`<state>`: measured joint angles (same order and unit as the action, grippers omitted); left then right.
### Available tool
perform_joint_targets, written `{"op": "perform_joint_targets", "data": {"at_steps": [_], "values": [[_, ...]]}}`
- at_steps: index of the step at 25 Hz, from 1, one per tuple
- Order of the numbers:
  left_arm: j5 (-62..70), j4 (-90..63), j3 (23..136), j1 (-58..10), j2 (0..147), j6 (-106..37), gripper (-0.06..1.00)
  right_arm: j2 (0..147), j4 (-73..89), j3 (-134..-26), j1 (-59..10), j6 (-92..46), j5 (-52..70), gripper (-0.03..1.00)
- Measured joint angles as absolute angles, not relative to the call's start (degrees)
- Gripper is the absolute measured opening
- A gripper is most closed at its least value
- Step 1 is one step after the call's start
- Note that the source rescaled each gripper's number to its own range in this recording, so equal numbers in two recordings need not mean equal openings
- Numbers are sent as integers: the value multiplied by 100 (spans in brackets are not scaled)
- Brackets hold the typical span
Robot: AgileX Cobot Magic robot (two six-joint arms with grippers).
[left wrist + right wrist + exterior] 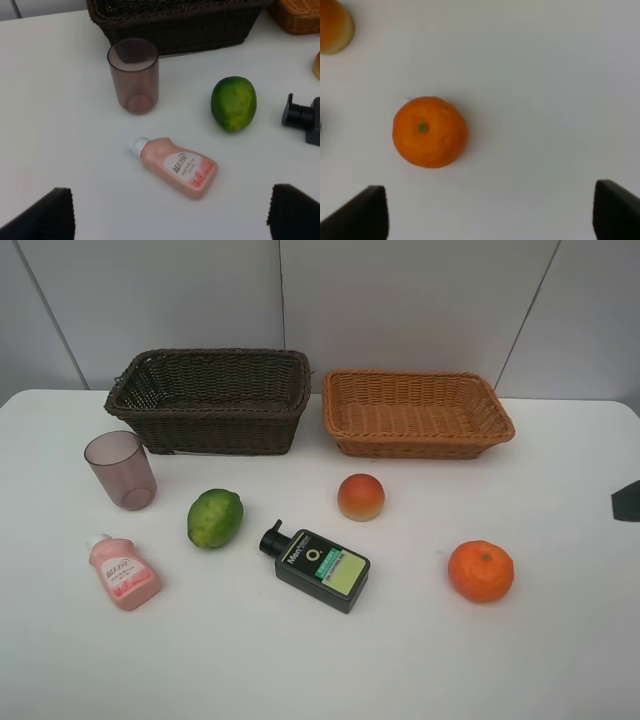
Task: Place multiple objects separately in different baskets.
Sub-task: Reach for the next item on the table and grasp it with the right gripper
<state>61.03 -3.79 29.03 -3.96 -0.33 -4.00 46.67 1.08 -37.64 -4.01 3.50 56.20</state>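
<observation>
DESK: What does the high camera give me?

OPERATOR: I see the white table [300, 670] with the dark brown basket [220, 425] and the orange-tan basket [420, 445] side by side at its far edge, close but apart. All six objects lie on the table in front of the baskets, none touching. The mauve cup [120, 470] stands upright near the dark brown basket. The pink soap bottle [124, 573] lies flat on the left. The lime [215, 518] and the flat dark green bottle [322, 567] are in the middle. The peach [361, 497] is before the orange-tan basket, and the tangerine [481, 571] sits alone on the right.

DESK: And the left wrist?

OPERATOR: My left gripper [170, 215] hangs over the table, jaws spread wide with nothing between them. Beyond it the pink soap bottle [175, 167] lies on its side, the mauve cup [133, 75] stands just before the dark brown basket [180, 30], and the lime [233, 103] rests nearby.

DESK: Right wrist?

OPERATOR: My right gripper [487, 212] looks down at a slant, jaws parted wide and gripping nothing. The tangerine [430, 131] sits stem-up on the table ahead of the fingertips, and the peach [334, 27] is partly in view, well apart from it
</observation>
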Motion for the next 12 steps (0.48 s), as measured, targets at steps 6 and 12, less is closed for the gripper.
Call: {"op": "perform_joint_targets", "data": {"at_steps": [6,12], "values": [[6103,-379,2903,-396,-33,-400,100,6496,103,-4285,-1294,799,5192,70],[6103,-379,2903,-396,-33,-400,100,7820,103,-4651,-1729,1755,4771,95]]}}
